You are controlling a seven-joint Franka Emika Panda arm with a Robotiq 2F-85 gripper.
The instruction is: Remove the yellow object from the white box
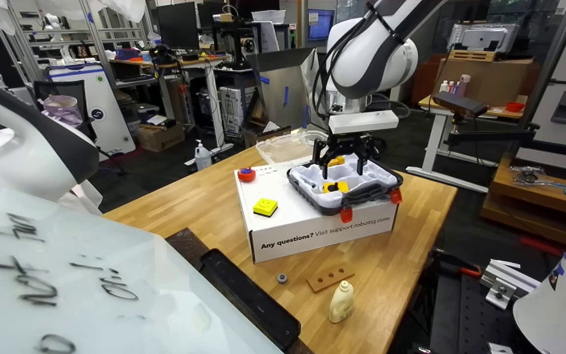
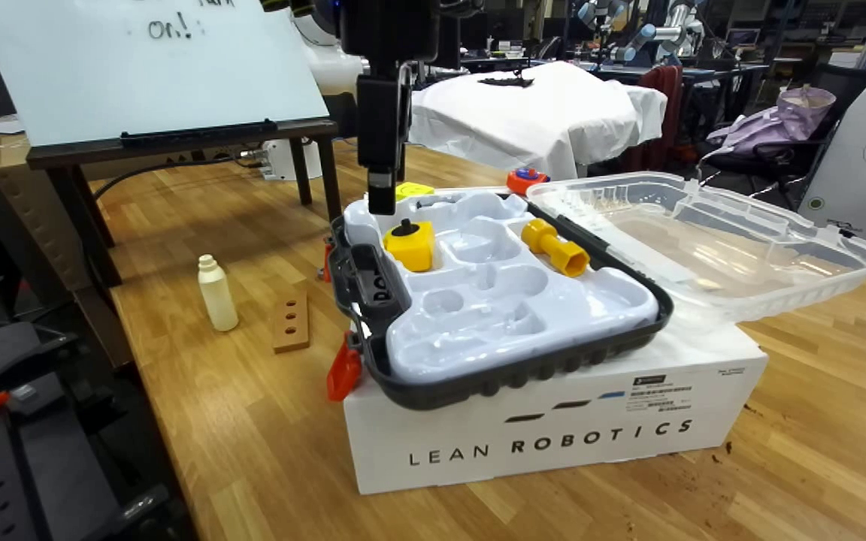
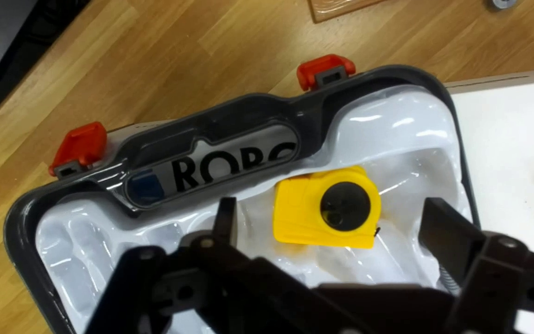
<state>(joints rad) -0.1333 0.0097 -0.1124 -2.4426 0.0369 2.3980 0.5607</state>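
— Workshop; wooden table (image 1: 175, 196), with a handwritten whiteboard (image 1: 91, 295) close to the camera in an exterior view. What does the table bear?

— A printed white carton (image 2: 553, 458). On it rests the white box (image 2: 598, 300), a pale moulded tray within a dark rim, two red latches (image 3: 81, 144) along its edge. The clear lid (image 2: 749, 233) is laid open.

— Yellow items in the box?

— Two, both inside; which of them the task means, I cannot tell. The yellow piece with a black disc (image 3: 327, 208) lies in a hollow beside the label panel (image 3: 220, 164). The yellow hex-ended piece (image 2: 555, 246) lies near the lid side.

— Condition of the gripper (image 1: 342, 173)?

— Pointing down above the box, fingers (image 3: 448, 232) spread wide. In the wrist view the disc piece shows between them, a gap visible at either side. Nothing gripped.

— Remaining items?

— On the carton, apart from the box: a yellow square block (image 1: 265, 206) with a smiling face, and a red item (image 1: 246, 174). On the table: a cream bottle (image 1: 342, 302), standing, near a three-holed wooden strip (image 1: 330, 279), and a grey ring (image 1: 282, 278).
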